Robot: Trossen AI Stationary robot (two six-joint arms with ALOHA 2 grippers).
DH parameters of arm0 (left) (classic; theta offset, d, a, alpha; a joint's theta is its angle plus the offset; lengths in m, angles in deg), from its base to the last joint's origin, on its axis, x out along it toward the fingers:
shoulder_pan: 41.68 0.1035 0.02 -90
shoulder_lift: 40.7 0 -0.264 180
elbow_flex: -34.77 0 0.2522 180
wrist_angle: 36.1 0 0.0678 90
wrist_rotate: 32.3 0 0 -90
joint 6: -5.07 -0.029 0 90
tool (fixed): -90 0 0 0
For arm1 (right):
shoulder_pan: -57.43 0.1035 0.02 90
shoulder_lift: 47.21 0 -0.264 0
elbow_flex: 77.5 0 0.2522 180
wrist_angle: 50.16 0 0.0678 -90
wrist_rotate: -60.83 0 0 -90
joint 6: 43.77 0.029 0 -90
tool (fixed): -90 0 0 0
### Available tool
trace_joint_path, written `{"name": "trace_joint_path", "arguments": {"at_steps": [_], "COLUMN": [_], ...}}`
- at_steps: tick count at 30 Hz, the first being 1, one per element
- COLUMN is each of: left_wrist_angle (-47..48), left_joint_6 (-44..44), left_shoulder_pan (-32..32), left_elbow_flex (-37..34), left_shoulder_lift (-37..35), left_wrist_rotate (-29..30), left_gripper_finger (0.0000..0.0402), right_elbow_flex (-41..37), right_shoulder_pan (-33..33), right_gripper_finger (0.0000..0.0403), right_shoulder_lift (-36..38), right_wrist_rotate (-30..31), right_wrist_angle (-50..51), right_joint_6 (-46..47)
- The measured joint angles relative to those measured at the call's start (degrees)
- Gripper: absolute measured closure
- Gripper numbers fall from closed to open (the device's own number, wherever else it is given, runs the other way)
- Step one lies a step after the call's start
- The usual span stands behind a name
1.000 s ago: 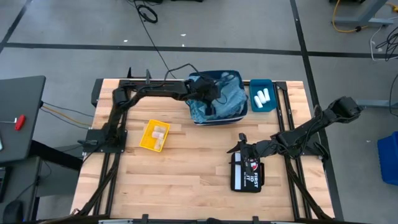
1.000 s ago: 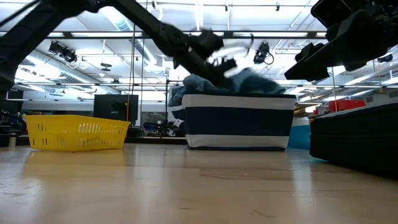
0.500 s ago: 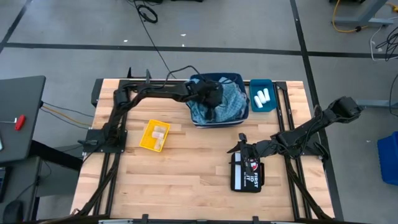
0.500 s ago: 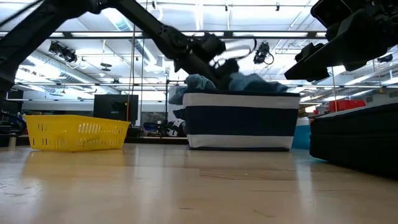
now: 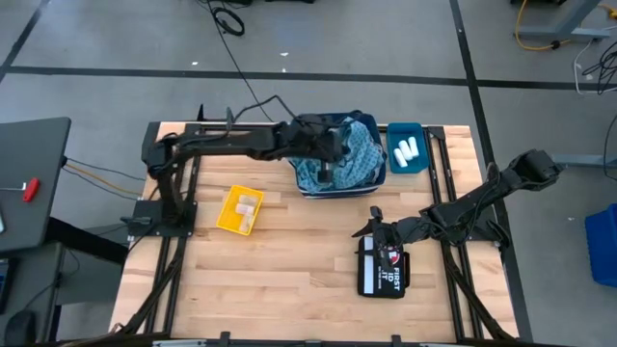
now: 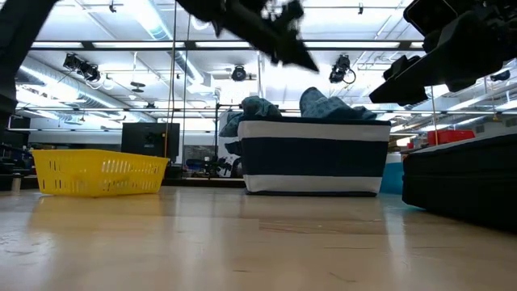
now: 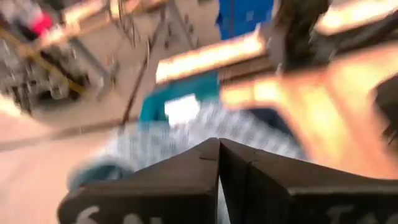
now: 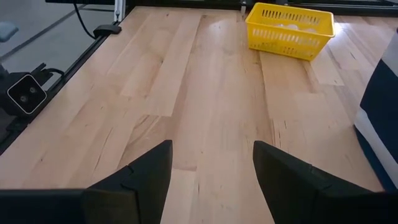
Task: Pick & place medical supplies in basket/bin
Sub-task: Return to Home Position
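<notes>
The cloths (image 5: pixel 355 152) are light blue with a fine pale pattern. The laundry basket (image 6: pixel 311 158) is dark navy with white bands at top and bottom. The small bin (image 5: pixel 393 166) is teal and the rolls (image 5: pixel 407 147) in it are white. The mesh basket (image 5: pixel 224 214) is bright yellow. The pouch (image 5: pixel 383 272) is black with white lettering and a touch of red. The tabletop (image 5: pixel 289 280) is pale, streaked wood. The left arm (image 5: pixel 231 143) and right arm (image 5: pixel 463 207) are black.

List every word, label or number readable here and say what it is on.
"FIRST", with "AID KIT" below, partly hidden so that it shows as "ID IT", and smaller letters too small to read: white print on the black bag by the right gripper.
White marks on the left gripper, above the striped bin: blurred, unreadable.
</notes>
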Motion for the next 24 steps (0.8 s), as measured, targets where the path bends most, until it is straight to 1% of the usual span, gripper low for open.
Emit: {"name": "trace_joint_path", "arguments": {"at_steps": [4,7,11,14,16,18,21,24], "left_wrist_angle": [2.0,5.7,13.3,19.3,22.6,23.2,23.2,22.8], "left_joint_6": [-0.3,-0.1,0.9,3.0,4.6,5.8,6.7,9.9], "left_shoulder_pan": [-4.1,-7.7,-12.1,-15.0,-16.7,-18.4,-20.6,-22.2], "left_elbow_flex": [0.0,0.0,0.0,0.0,0.0,-1.3,-4.7,-9.0], "left_shoulder_lift": [-5.8,-10.0,-14.9,-18.5,-21.1,-24.2,-30.6,-38.0], "left_wrist_rotate": [1.3,3.1,4.3,4.4,5.1,5.9,8.6,11.8], "left_gripper_finger": [0.0398,0.0398,0.0399,0.0399,0.0399,0.0399,0.0399,0.0399], "right_elbow_flex": [0.0,0.0,0.0,0.0,0.0,0.0,0.0,0.0], "right_shoulder_pan": [0.0,0.0,0.1,0.1,0.1,0.2,0.9,2.1], "right_gripper_finger": [0.0170,0.0170,0.0170,0.0170,0.0170,0.0170,0.0170,0.0170], "right_shoulder_lift": [0.0,0.0,0.1,1.2,2.9,5.5,11.0,17.4], "right_wrist_rotate": [0.0,0.4,0.4,0.4,0.4,0.8,2.1,4.4], "right_wrist_angle": [-0.8,-3.4,-8.5,-9.5,-9.1,-8.0,-4.9,0.3], "right_joint_6": [-0.1,-0.8,-4.4,-6.6,-7.9,-8.7,-10.1,-10.9]}}
